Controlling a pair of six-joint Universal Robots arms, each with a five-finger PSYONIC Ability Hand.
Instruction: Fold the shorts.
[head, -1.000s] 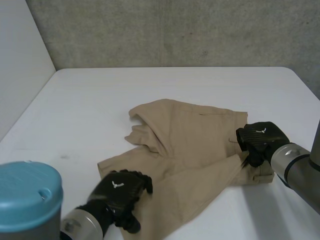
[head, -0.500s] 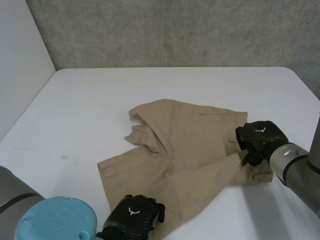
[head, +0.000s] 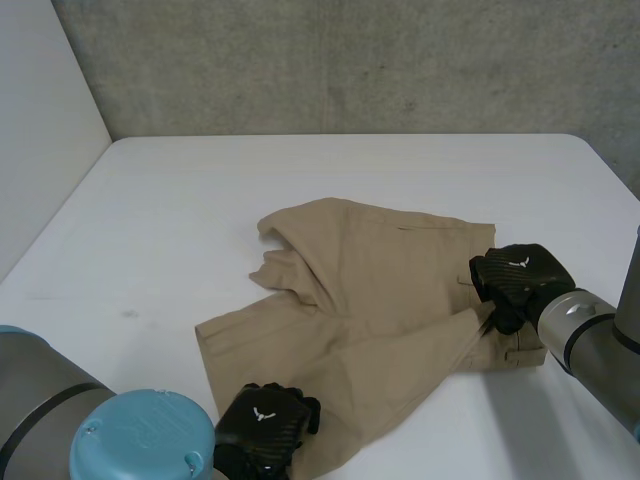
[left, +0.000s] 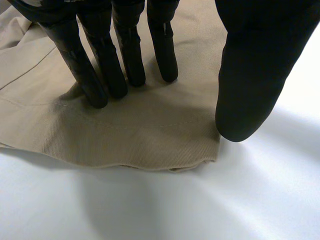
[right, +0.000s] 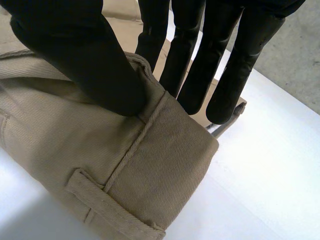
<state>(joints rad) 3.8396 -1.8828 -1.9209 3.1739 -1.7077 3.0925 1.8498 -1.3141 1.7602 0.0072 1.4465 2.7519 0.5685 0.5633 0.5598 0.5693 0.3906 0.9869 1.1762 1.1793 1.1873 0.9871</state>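
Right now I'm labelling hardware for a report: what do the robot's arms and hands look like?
The left hand and right hand are black, with thick rounded fingers and a small white winged emblem on the back. The left arm is grey with a round light-blue cap; the right arm is grey with a silvery wrist band.

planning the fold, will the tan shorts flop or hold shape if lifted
Likely floppy: the tan twill shorts crease and sag where the right hand pinches. Probably light, since the hem lies thin. The ribbed weave should grip, not slip.
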